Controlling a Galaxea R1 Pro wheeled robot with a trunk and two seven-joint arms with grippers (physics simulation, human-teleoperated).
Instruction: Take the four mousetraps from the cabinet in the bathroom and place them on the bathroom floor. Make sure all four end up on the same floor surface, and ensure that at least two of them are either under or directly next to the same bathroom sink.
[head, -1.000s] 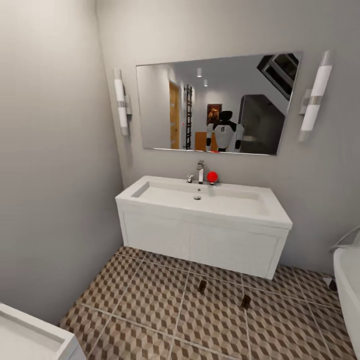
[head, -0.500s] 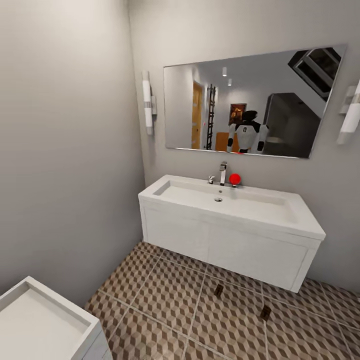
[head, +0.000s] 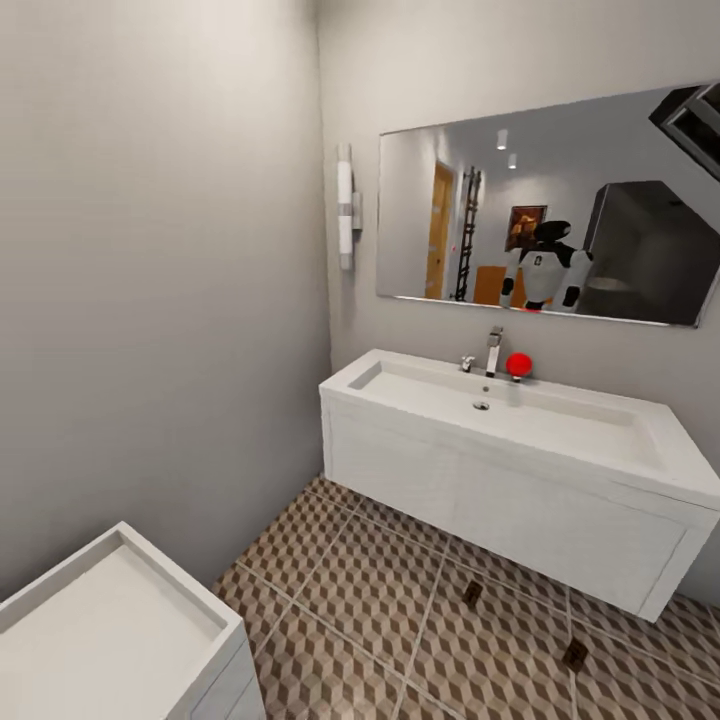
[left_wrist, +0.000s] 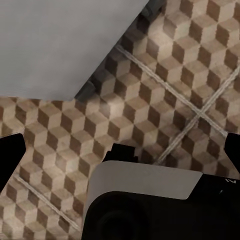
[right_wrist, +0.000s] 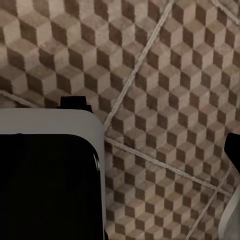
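Two mousetraps (head: 472, 593) are lying on the bathroom floor (head: 370, 600) just before the white sink unit (head: 520, 480). Both grippers are hanging with fingers apart, holding nothing.

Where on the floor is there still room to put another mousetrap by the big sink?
Bare tiles of the bathroom floor run between the grey wall, the white cabinet and the big sink. The busier strip is in front of its right half, where two mousetraps lie.
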